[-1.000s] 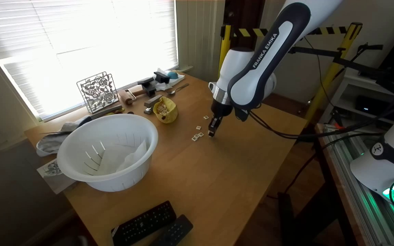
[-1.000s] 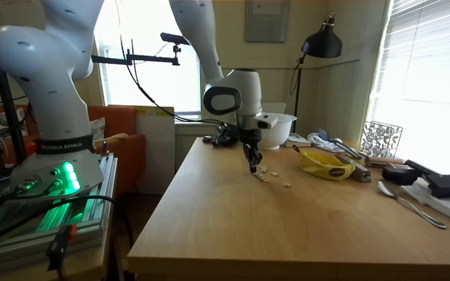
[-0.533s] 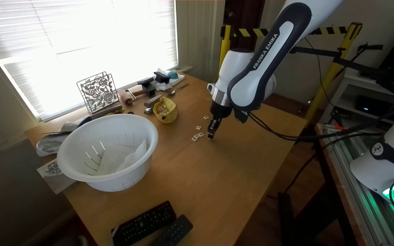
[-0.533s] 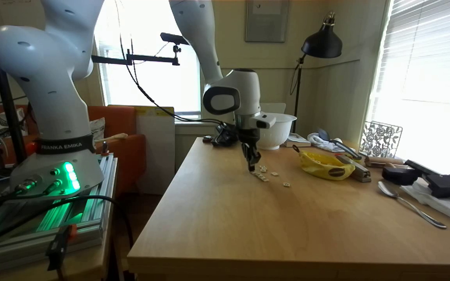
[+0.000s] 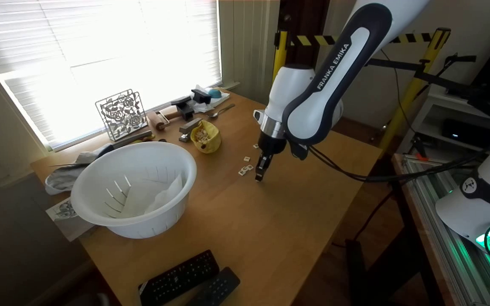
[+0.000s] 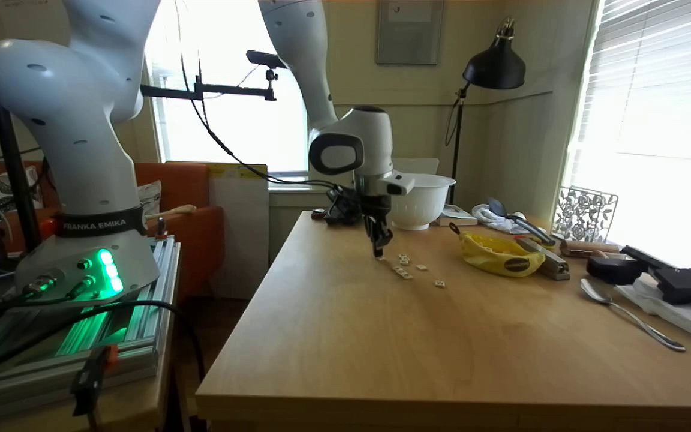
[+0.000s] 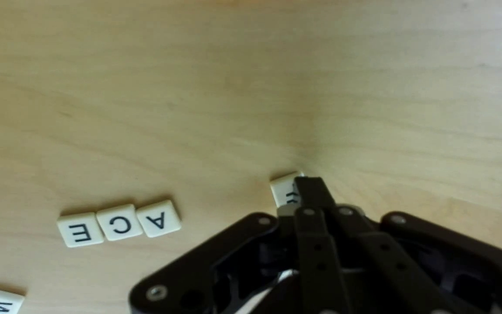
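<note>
Claw (image 7: 316,192): clenched, partly hiding letter tile (image 7: 284,191) on pale wood desk (image 6: 381,348). Nearby: tile row (image 7: 119,221), E, C, A. Farther: yellow pouch (image 6: 492,258), white slotted bowl (image 5: 155,225), spoon (image 6: 633,315). Room: black lamp (image 6: 495,66), orange armchair (image 6: 198,240), bright blind-covered window (image 5: 134,51).

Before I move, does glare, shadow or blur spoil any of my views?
Wrist view: the tile marked A looks sharp; a soft shadow lies beyond the shut gripper, which partly hides another letter tile. Both exterior views: glare washes out the window blinds; tile letters are too small to read reliably.
</note>
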You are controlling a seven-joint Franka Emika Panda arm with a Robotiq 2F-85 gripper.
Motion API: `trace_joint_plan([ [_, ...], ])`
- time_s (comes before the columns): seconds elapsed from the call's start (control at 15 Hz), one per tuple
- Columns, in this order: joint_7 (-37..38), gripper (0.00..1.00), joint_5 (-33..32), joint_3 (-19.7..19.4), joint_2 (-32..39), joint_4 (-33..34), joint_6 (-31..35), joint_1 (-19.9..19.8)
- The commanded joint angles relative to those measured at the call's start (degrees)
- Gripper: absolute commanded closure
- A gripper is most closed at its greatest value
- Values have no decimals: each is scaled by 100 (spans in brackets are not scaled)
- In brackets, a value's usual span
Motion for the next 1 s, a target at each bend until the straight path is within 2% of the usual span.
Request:
trace_joint_plan([
  [0.0, 6, 100, -149, 93, 294, 82, 60, 56],
  [0.4, -16, 100, -95, 248, 21, 31, -44, -18],
  [0.93, -51, 100, -69, 159, -412, 62, -61, -149],
])
